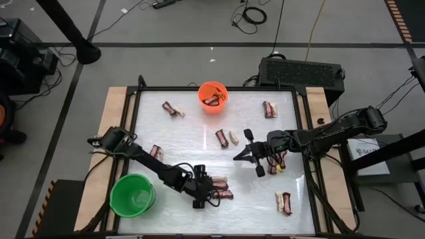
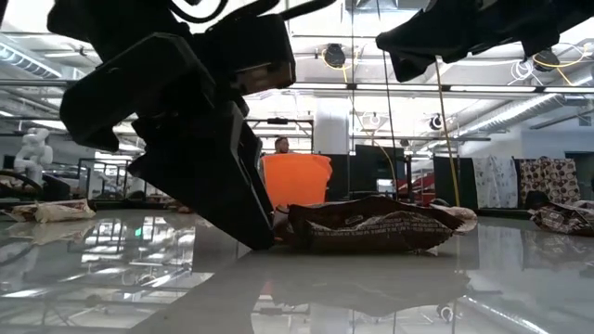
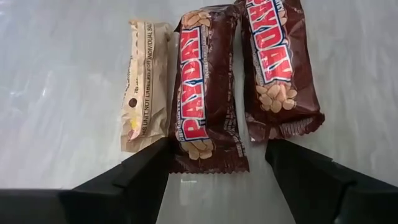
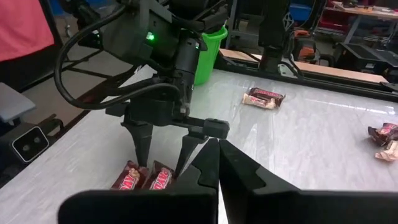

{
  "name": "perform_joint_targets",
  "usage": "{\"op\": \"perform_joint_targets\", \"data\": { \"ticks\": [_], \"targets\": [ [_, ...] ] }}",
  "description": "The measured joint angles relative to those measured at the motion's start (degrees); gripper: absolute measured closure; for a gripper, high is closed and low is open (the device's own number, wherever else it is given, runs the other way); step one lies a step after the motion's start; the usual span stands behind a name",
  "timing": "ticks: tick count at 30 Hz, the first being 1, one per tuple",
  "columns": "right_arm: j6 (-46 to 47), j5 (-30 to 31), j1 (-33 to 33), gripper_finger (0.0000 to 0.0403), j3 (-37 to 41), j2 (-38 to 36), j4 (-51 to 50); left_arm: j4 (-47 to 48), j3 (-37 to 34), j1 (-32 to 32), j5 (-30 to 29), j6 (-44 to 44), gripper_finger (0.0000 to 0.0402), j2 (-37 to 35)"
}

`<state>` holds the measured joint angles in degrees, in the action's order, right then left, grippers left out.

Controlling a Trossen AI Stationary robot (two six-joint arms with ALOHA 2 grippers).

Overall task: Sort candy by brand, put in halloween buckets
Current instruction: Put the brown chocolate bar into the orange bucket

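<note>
Left claw (image 3: 217, 168) stands with fingers apart over a dark brown PayDay bar (image 3: 205, 93), its red-and-white lettering and printed peanuts showing, one finger at each side of the bar's near end. Beside this bar lie a second brown bar (image 3: 277, 68) and a cream-tan piece (image 3: 144, 84), all flat on the surface (image 3: 62, 74). Right claw (image 1: 255, 156), pressed together, waits well away from the bar.

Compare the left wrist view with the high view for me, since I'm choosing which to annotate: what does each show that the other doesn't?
Only the left wrist view shows the PAYDAY lettering on two brown bars and the print on the cream piece.

Only the high view shows the orange bucket, green bucket, right gripper and scattered candy.

Both show the open left gripper at that cluster.
</note>
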<state>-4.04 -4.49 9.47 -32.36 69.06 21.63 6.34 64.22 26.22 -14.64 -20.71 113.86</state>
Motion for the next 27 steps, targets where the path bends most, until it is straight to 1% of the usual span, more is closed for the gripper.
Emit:
{"op": "perform_joint_targets", "data": {
  "ticks": [3, 6, 11, 19, 21, 24, 27],
  "targets": [
    [-0.49, 0.0, 0.0, 0.0403, 0.0, 0.0, 0.0, -0.07, -0.04, 0.07, 0.06, 0.02, 0.0136, -0.15],
    [-1.15, 0.02, 0.0, 0.0403, 0.0, 0.0, 0.0, -0.18, -0.04, 0.08, 0.49, 0.02, 0.0168, -0.15],
    [-1.36, 0.02, 0.0, 0.0403, 0.0, 0.0, 0.62, -0.36, -0.04, 0.13, 0.59, 0.02, 0.0247, -0.11],
    [-2.31, 0.02, 0.0, 0.0403, 0.0, -0.02, 0.82, -0.11, -0.12, -0.36, -1.14, 0.31, 0.0381, -0.04],
    [-2.6, 0.02, 0.0, 0.0403, 0.0, -0.02, 0.81, -0.07, -0.12, -0.37, -1.46, 0.75, 0.0393, -0.06],
    [-2.63, 0.02, 0.0, 0.0403, 0.0, -0.02, 0.81, 0.92, -0.27, -0.3, -1.73, 1.92, 0.0396, -1.39],
    [-2.63, 0.02, 0.0, 0.0403, 0.0, -0.02, 0.8, 2.87, -0.45, -0.37, -2.63, 2.2, 0.0398, -4.18]
  ]
}}
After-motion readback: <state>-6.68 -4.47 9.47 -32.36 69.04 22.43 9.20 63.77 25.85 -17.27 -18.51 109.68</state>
